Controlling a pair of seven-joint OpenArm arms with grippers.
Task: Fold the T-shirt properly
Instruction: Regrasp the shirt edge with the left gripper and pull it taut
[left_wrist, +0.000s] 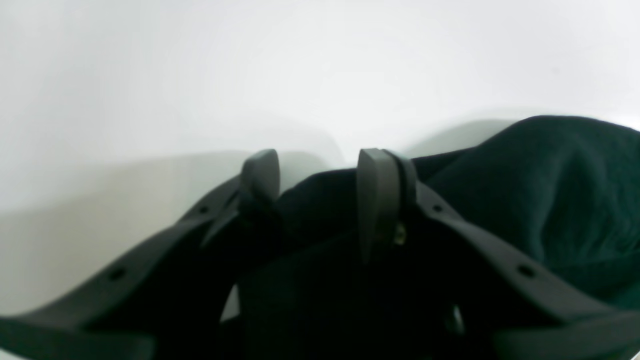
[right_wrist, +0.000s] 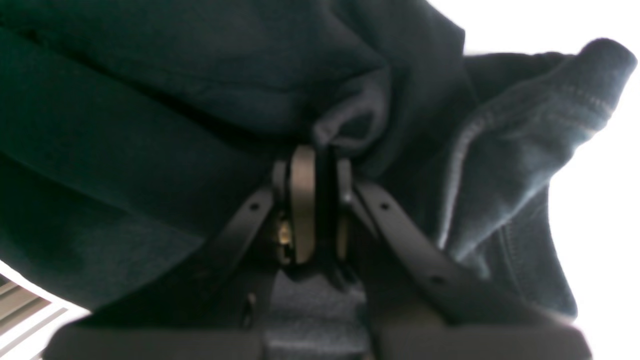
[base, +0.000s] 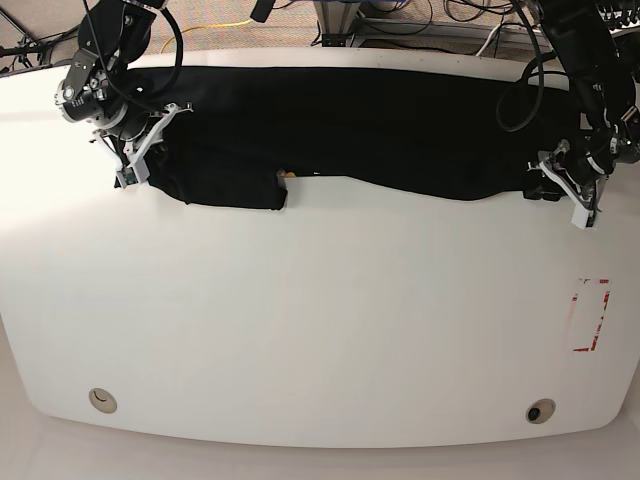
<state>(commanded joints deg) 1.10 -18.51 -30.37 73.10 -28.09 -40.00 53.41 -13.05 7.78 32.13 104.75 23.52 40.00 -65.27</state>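
Base view gives me the white tabletop, then the black T-shirt stretched along its far edge, soft and floppy cloth, I judge, best held by hem or corners. My right jaws are nearly closed on a pinched fold; my left jaws stand parted astride the shirt's edge, their grip unclear to me.

White tabletop with rounded corners, a round fitting set near each of two corners, left and right, red broken markings borne on its surface, dark cables and a yellow cable seen beyond its far edge
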